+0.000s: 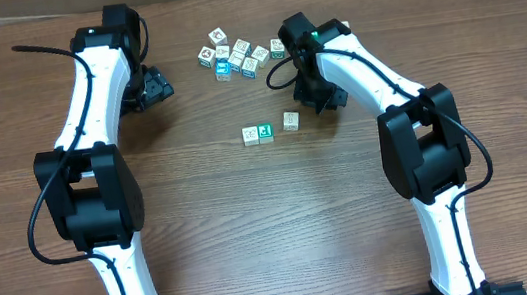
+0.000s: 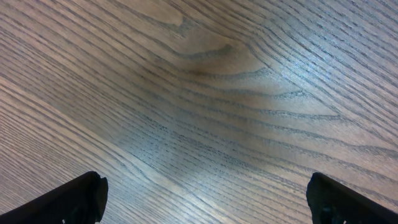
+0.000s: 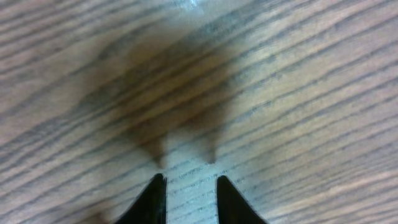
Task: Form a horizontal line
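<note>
Overhead view: the horizontal line (image 1: 265,132) lies on the wooden table (image 1: 253,229) near its middle. Only three small cubes of it can be made out: a white-faced one on the left touches a teal-green one, and a pale third sits a little apart to the right and slightly farther back. The right gripper (image 1: 323,98) hangs just right of and beyond that third cube, apart from it. The right wrist view shows its two dark fingertips (image 3: 155,199) drawn close, with a narrow gap of bare, blurred wood between them and no cube in it. The loose cluster of similar cubes (image 1: 235,55) lies at the far side of the table, between the two arms. The left gripper (image 1: 157,84) is over to the left, well apart from both the line and the cluster. Its fingers stand spread wide at the lower corners of the left wrist view, over bare wood.
</note>
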{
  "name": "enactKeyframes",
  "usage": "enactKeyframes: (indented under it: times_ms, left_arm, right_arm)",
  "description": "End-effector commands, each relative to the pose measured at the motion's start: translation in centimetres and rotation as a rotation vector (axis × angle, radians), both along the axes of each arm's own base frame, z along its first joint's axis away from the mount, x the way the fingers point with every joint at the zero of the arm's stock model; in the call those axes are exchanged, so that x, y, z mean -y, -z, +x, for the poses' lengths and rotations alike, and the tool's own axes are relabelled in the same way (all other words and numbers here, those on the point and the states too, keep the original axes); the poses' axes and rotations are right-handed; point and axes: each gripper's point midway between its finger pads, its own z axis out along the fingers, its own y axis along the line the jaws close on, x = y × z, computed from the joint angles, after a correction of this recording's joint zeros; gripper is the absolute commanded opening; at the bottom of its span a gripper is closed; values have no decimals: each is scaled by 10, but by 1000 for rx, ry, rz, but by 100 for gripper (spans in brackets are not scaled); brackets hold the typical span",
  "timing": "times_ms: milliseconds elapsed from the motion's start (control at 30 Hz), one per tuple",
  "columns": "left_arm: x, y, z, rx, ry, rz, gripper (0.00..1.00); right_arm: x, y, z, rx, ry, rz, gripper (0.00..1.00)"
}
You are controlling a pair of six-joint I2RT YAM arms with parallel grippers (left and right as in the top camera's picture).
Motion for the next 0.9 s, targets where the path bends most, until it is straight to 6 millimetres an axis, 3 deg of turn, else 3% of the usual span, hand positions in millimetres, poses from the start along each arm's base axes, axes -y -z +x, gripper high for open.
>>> enactKeyframes:
  times_ms: [0, 100, 167, 867]
  left_arm:
    - [0, -15, 5, 39, 6, 9, 100]
    - [0, -15, 5, 39, 6, 9, 100]
    - [0, -15, 5, 39, 6, 9, 100]
    - [0, -15, 5, 39, 6, 9, 99]
  right_arm:
    - [-3, -10, 0, 14, -5, 9, 17]
    - [-12, -9, -3, -7, -24, 57, 12]
    - [-19, -8, -5, -23, -64, 98, 4]
    - [-54, -9, -22, -98, -216, 256, 4]
